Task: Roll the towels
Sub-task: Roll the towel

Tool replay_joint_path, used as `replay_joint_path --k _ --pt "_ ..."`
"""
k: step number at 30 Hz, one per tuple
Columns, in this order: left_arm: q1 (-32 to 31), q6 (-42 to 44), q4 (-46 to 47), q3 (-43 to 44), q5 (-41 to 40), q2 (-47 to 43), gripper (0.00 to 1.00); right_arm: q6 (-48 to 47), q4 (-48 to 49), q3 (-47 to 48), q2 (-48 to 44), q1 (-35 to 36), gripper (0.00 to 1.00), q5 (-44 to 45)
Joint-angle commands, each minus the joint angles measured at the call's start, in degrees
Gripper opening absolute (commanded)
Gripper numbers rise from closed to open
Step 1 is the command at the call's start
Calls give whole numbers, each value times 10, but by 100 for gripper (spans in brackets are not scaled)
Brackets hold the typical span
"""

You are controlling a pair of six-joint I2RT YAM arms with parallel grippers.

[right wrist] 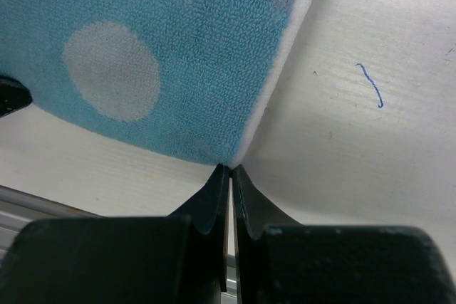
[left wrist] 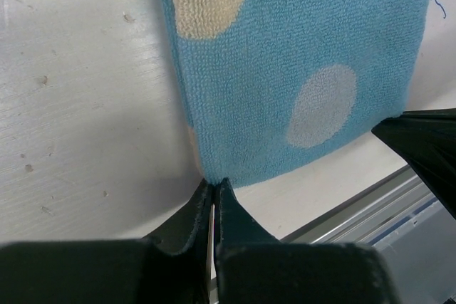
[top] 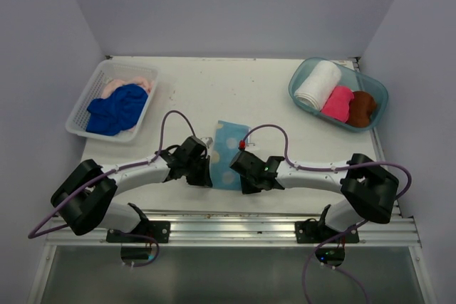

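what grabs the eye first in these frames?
The light blue spotted towel lies at the table's near middle, with the left gripper and the right gripper each shut on a near corner. Far right, a teal tub holds a white roll, a pink roll and a brown roll. Far left, a white basket holds a crumpled royal blue towel and a peach towel.

No readable text, labels or numbers on my feeds. The light blue towel (right wrist: 178,55) at my right claw (right wrist: 229,170) tip only has dots, and the blue squiggle (right wrist: 370,85) on the table (right wrist: 370,169) up-right of it isn't a letter.
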Motion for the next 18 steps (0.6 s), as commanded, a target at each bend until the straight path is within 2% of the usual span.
replay_joint_path --k 1,9,18 --pt "3 2 -31 10 3 -10 0 12 -2 1 -22 1 0 22" --pt "14 1 -92 68 13 -20 0 12 -29 5 -59 1 0 59" --pt "38 3 -107 111 32 -19 0 -2 -55 31 -80 -1 0 96"
